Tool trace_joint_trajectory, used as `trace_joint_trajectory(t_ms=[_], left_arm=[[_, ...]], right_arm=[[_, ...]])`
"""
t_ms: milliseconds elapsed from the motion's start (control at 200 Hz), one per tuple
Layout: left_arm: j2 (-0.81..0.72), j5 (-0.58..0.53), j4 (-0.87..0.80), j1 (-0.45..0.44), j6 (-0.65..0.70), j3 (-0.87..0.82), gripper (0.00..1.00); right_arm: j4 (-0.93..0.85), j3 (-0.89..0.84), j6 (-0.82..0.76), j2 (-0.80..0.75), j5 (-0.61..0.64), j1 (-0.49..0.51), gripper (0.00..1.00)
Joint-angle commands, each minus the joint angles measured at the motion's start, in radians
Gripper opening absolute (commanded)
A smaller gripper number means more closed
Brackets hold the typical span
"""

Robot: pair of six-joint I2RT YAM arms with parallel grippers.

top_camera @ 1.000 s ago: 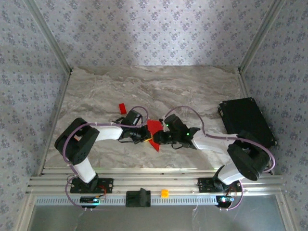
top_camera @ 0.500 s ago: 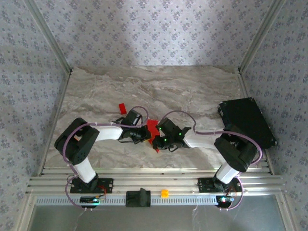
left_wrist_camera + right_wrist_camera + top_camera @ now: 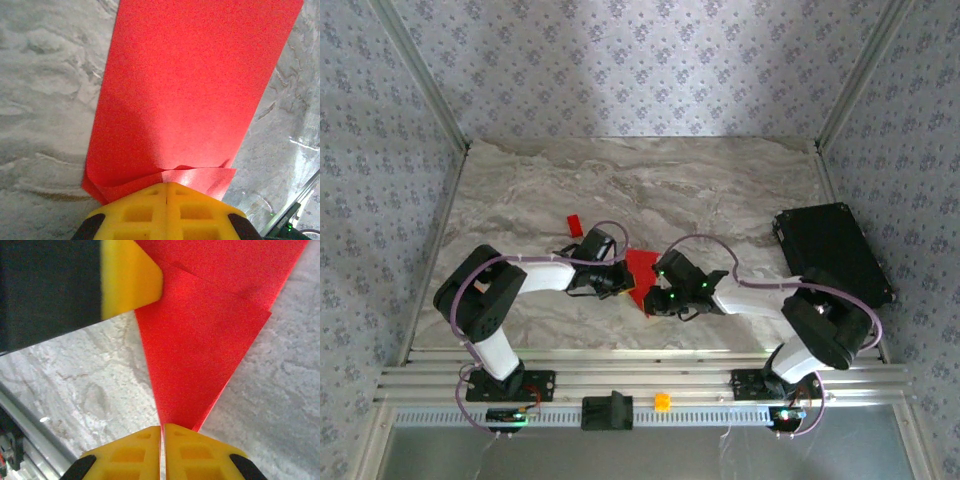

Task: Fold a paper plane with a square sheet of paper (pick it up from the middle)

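Marble table (image 3: 720, 180), folded red paper (image 3: 640, 270)

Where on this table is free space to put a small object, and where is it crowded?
Free: the far strip of table beyond the red block, and the patch beside the black case. Crowded: the near middle, where the left tool and right tool pinch the red paper.

The red paper (image 3: 190, 85) runs past the top edge, its near end hidden between yellow fingers (image 3: 135, 212).
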Motion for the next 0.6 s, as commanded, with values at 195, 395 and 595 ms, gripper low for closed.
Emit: trace_joint_trajectory(t_ms=[195,395,595], left_arm=[[0.019,-0.066,-0.086,-0.010,0.015,-0.032,0.03],[0.021,-0.070,-0.088,-0.009,0.018,-0.031,0.03],[0.028,-0.075,-0.094,-0.008,0.023,-0.025,0.03]], right_arm=[[0.003,0.124,0.029,0.105,0.006,0.041,0.10],[0.076,0.061,0.085,0.164,-0.025,0.010,0.09],[0.124,-0.063,0.110,0.074,-0.055,0.009,0.10]])
